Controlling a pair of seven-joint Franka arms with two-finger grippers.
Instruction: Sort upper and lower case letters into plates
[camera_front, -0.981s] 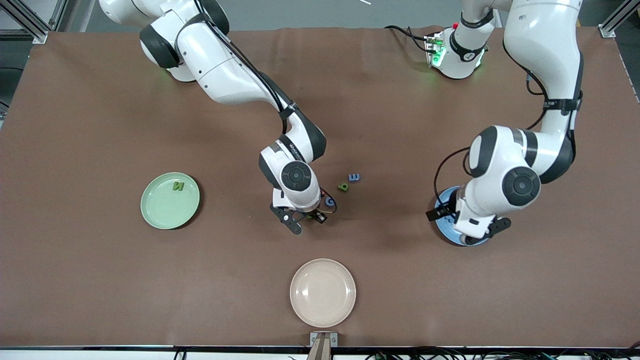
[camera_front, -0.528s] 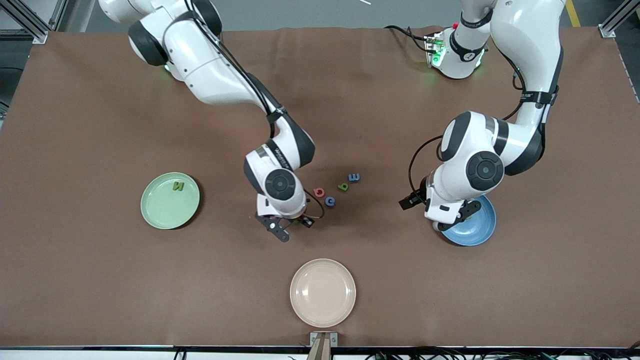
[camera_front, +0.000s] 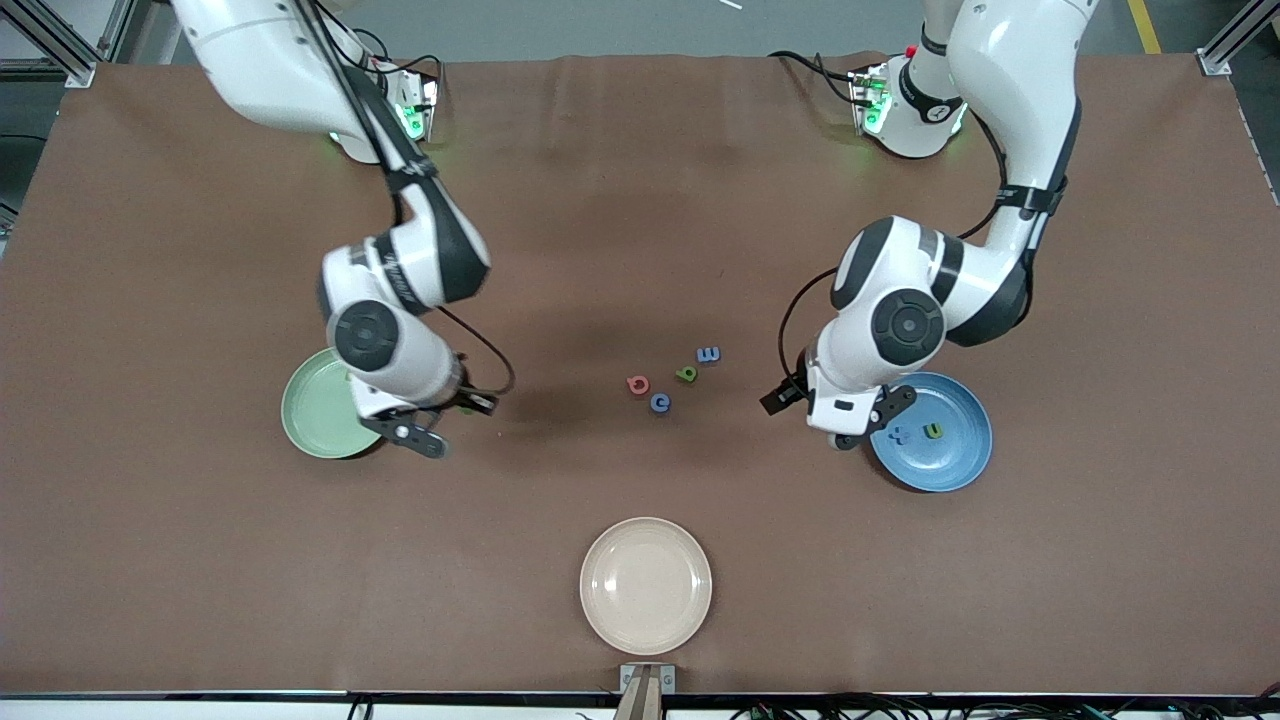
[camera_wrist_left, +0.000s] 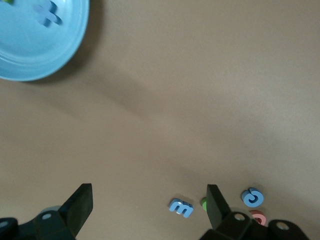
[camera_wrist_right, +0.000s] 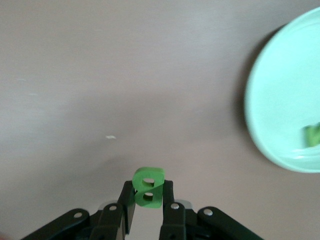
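Note:
My right gripper (camera_front: 443, 420) is shut on a green letter "B" (camera_wrist_right: 148, 187) and holds it over the table, just beside the mint green plate (camera_front: 312, 412). The arm hides that plate's green letter in the front view. The letter shows in the right wrist view (camera_wrist_right: 312, 135) on the plate (camera_wrist_right: 280, 105). My left gripper (camera_front: 852, 425) is open and empty (camera_wrist_left: 148, 195), over the table at the blue plate's (camera_front: 955, 455) edge. That plate holds a blue letter (camera_front: 899, 433) and a green letter (camera_front: 933, 430). A red (camera_front: 638, 385), a blue (camera_front: 660, 402), a green (camera_front: 686, 374) and another blue letter (camera_front: 708, 354) lie mid-table.
A cream-beige plate (camera_front: 646, 585) sits empty near the table's front edge, nearer the front camera than the loose letters. The loose blue "m" (camera_wrist_left: 181, 207) lies between my left gripper's fingers in the left wrist view.
My right arm has carried the green letter from the loose letters to the mint plate's edge. My left arm has moved off the blue plate toward mid-table, uncovering two letters.

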